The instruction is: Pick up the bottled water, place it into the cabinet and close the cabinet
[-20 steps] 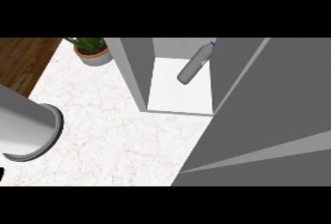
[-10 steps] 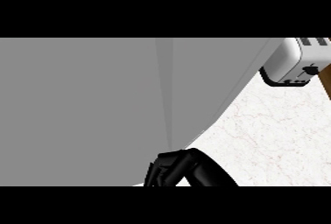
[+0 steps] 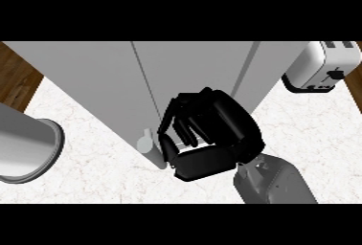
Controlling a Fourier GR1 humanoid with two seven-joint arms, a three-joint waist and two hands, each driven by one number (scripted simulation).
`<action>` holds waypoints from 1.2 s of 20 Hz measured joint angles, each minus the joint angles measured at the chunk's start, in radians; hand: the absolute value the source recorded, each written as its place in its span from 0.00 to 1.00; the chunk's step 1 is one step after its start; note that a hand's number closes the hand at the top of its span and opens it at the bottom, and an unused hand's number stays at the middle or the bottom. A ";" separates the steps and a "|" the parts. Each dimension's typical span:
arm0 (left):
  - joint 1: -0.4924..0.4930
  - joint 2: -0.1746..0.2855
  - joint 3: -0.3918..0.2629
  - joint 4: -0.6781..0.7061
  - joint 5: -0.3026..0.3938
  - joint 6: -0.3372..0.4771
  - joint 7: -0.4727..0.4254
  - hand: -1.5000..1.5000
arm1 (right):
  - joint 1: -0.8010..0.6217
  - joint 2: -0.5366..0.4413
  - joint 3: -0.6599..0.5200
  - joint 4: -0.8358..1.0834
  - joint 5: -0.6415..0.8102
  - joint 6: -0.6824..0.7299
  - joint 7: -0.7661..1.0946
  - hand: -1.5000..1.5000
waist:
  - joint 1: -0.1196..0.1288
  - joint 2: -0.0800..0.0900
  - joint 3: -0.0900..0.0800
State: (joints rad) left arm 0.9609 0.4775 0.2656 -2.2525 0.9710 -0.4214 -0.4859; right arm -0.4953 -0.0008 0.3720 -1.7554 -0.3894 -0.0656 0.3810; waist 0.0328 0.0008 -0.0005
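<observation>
The grey cabinet [image 3: 106,86] fills the upper middle of the head view, and its single door is still ajar, with a narrow groove in its panel. A small pale handle [image 3: 145,141] sticks out near the groove's lower end. My right hand [image 3: 212,139] lies against the door just beside that handle, its fingers loosely bent on the panel and holding nothing. The bottled water is hidden from sight. At the left edge a grey cylindrical container [image 3: 25,143] shows.
A white toaster [image 3: 322,64] stands on the marble counter [image 3: 92,182] at the upper right, close to the cabinet's right side. A wooden surface [image 3: 17,81] shows at the upper left, beyond the counter's edge.
One second ago the cabinet stood open with the bottle inside. The door has since swung most of the way shut, and my right hand has come up against it.
</observation>
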 measured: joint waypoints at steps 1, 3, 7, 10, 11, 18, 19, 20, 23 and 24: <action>0.015 -0.001 0.022 -0.003 0.017 -0.019 0.004 0.00 | -0.017 0.000 -0.018 0.038 -0.013 0.012 -0.018 1.00 | 0.001 0.000 0.000; 0.027 -0.019 0.046 0.007 0.029 -0.052 0.008 0.00 | -0.045 -0.008 -0.064 0.079 -0.042 0.045 -0.017 1.00 | -0.003 -0.001 0.000; 0.030 -0.045 0.074 0.005 0.043 -0.071 0.031 0.00 | -0.142 -0.028 -0.146 0.221 -0.086 0.131 -0.032 1.00 | -0.005 -0.002 0.000; 0.041 -0.051 0.111 0.012 0.070 -0.106 0.049 0.00 | -0.175 -0.037 -0.164 0.283 -0.105 0.200 -0.043 1.00 | -0.009 -0.011 0.004; 0.035 -0.053 0.116 0.006 0.074 -0.100 0.057 0.00 | -0.183 -0.040 -0.167 0.305 -0.107 0.225 -0.055 1.00 | -0.011 -0.015 0.006; 0.024 -0.068 0.143 0.023 0.092 -0.139 0.092 0.00 | -0.223 -0.043 -0.183 0.382 -0.116 0.310 -0.068 1.00 | -0.018 -0.029 0.016; 0.014 -0.065 0.144 0.018 0.098 -0.126 0.101 0.00 | -0.225 -0.039 -0.183 0.387 -0.109 0.312 -0.075 1.00 | -0.021 -0.030 0.017; 0.008 -0.062 0.144 0.017 0.104 -0.123 0.108 0.00 | -0.231 -0.037 -0.184 0.393 -0.108 0.313 -0.072 1.00 | -0.023 -0.030 0.019; 0.003 -0.054 0.152 0.020 0.121 -0.127 0.126 0.00 | -0.241 -0.038 -0.190 0.404 -0.134 0.332 -0.058 1.00 | -0.022 -0.030 0.024; 0.004 -0.055 0.155 0.023 0.124 -0.134 0.130 0.00 | -0.242 -0.040 -0.190 0.407 -0.140 0.343 -0.059 1.00 | -0.022 -0.030 0.024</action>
State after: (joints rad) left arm 0.9645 0.4222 0.4206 -2.2294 1.0953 -0.5553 -0.3564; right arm -0.7374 -0.0406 0.1816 -1.3487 -0.5296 0.2770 0.3222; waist 0.0106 -0.0295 0.0237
